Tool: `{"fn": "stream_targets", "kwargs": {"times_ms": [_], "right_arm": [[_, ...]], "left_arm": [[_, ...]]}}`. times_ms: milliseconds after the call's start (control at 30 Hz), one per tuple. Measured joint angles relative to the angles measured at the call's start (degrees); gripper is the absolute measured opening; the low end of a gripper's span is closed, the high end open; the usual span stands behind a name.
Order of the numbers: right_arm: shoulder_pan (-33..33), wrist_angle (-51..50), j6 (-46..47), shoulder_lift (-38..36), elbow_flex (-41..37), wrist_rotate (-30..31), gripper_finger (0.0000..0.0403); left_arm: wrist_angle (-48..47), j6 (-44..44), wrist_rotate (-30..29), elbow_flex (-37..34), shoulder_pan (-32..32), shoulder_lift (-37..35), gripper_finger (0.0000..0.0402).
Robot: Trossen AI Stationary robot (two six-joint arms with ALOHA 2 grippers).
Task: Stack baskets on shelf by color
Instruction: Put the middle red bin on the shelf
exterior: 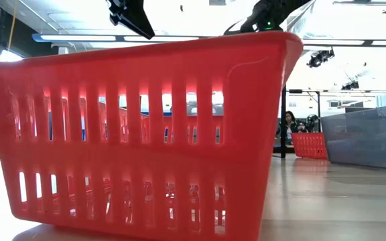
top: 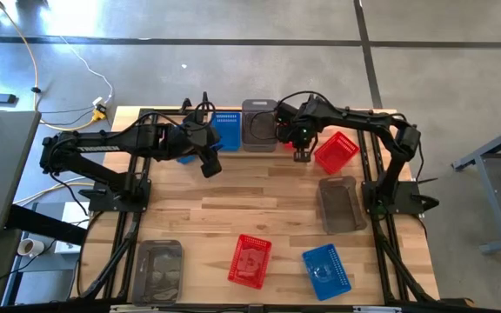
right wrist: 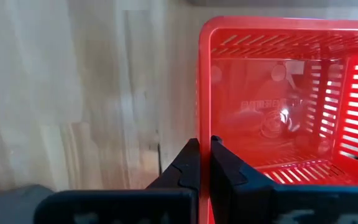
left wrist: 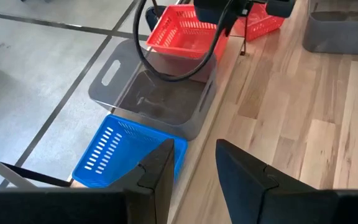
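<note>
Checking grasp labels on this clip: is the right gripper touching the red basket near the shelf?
Touching. In the right wrist view the right gripper has its fingers closed on the rim of the red basket, no gap showing on either side.

No readable text anywhere, faint raised moulding on the floor of the red basket point(right wrist: 278, 106) — letters too blurred to make out, no other labels or numbers legible

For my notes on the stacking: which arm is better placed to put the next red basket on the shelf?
The right arm, most likely. Its end effector is shut on the rim of a red basket beside the shelf; the left end effector is open and empty.
</note>
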Motion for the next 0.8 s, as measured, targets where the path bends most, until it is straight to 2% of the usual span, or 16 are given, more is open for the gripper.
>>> {"fn": "stream_targets", "kwargs": {"times_ms": [233, 533, 800], "right_arm": [[0.2, 0.2, -0.3, 0.1, 0.0, 0.6, 0.0], [0.2, 0.2, 0.1, -0.7, 0.0, -2.2, 0.0003], [0.5, 0.0, 0.2, -0.7, 0.0, -2.1, 0.0077]], "left_arm": [[0.0, 0.0, 0.0, 0.0, 0.0, 0.0, 0.0108], [0.0, 0.0, 0.0, 0.0, 0.0, 0.0, 0.0108], [0.0, 0.0, 0.1, 0.0, 0.0, 0.0, 0.0108]]}}
